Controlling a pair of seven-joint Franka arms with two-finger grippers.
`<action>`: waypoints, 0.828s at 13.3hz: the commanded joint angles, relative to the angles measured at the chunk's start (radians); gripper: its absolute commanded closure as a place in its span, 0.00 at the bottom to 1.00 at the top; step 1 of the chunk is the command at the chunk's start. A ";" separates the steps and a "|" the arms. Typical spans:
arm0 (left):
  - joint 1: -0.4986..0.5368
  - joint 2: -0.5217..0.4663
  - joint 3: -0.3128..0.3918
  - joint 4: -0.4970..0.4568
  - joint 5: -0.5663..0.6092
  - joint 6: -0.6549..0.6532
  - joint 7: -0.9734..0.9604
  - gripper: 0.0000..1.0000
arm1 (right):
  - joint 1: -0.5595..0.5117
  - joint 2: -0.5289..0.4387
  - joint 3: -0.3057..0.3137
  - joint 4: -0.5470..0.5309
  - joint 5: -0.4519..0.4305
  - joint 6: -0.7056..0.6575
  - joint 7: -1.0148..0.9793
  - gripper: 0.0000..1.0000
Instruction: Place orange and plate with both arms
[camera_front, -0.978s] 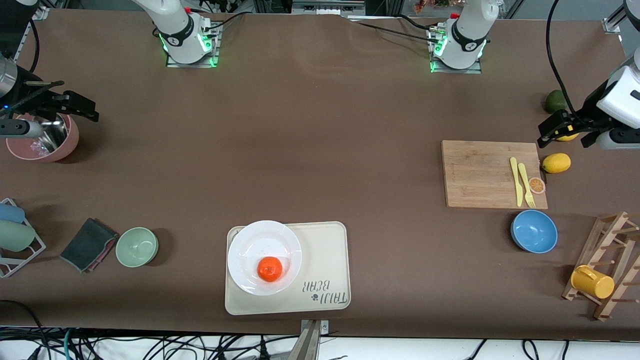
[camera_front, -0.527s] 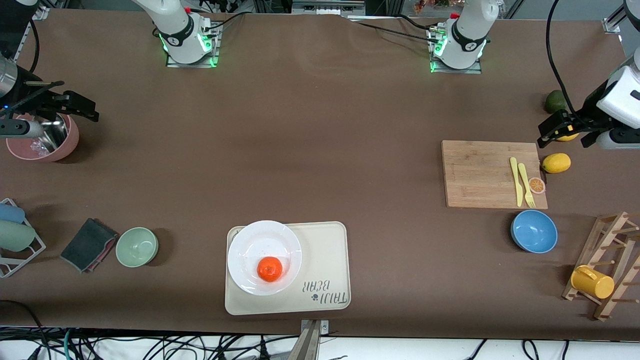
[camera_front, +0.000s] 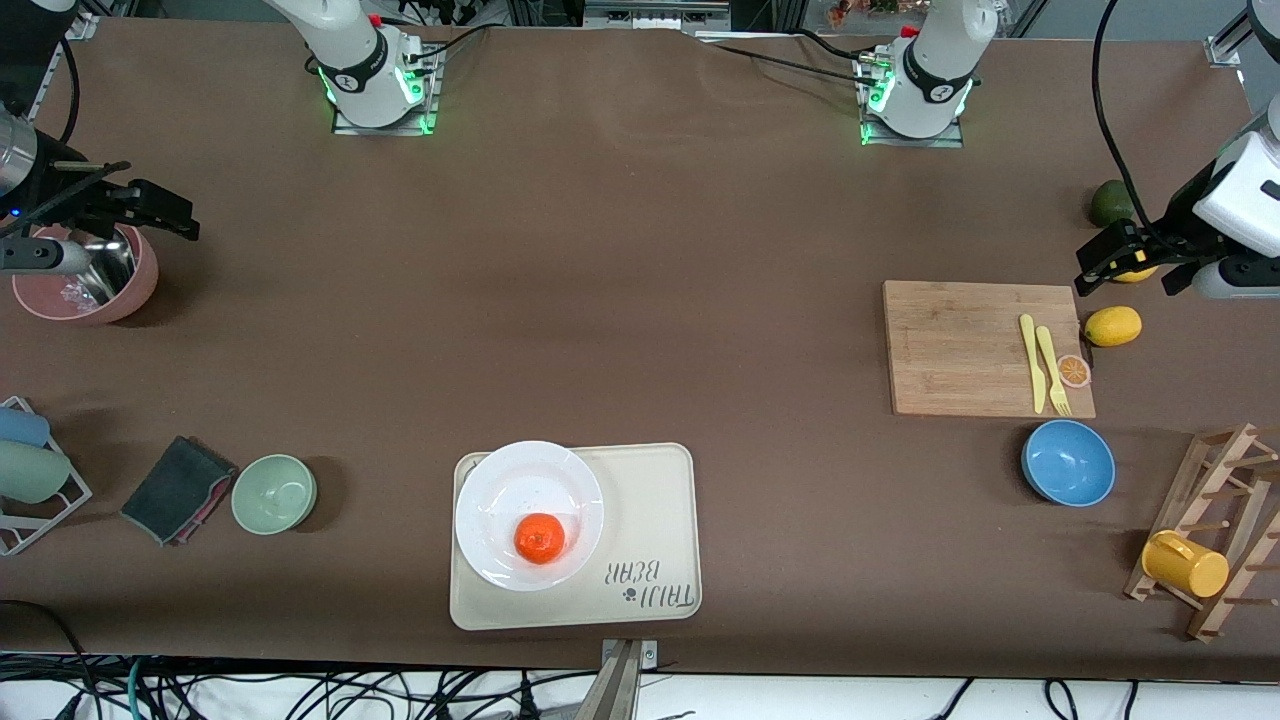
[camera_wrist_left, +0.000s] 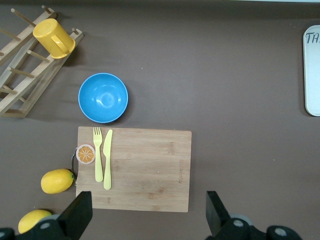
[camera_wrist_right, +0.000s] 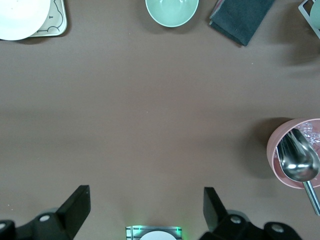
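The orange rests on the white plate, on the side nearer the front camera. The plate stands on the cream bear-print tray near the table's front edge. My left gripper hangs open over the table at the left arm's end, beside the cutting board. In the left wrist view the left gripper holds nothing. My right gripper hovers open by the pink bowl at the right arm's end. In the right wrist view the right gripper is empty, and the plate shows at a corner.
A yellow knife and fork and an orange slice lie on the board. Beside it are two lemons, a green fruit and a blue bowl. A rack with a yellow mug, a green bowl and a dark cloth are nearer the front edge.
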 joint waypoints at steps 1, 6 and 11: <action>0.003 0.007 -0.004 0.025 0.022 -0.020 0.016 0.00 | -0.006 0.005 0.005 0.019 -0.011 -0.022 -0.004 0.00; 0.003 0.006 -0.006 0.025 0.021 -0.020 0.016 0.00 | -0.006 0.004 -0.005 0.017 -0.011 -0.026 -0.006 0.00; 0.003 0.006 -0.006 0.025 0.022 -0.020 0.016 0.00 | -0.007 0.004 -0.005 0.017 -0.011 -0.029 -0.006 0.00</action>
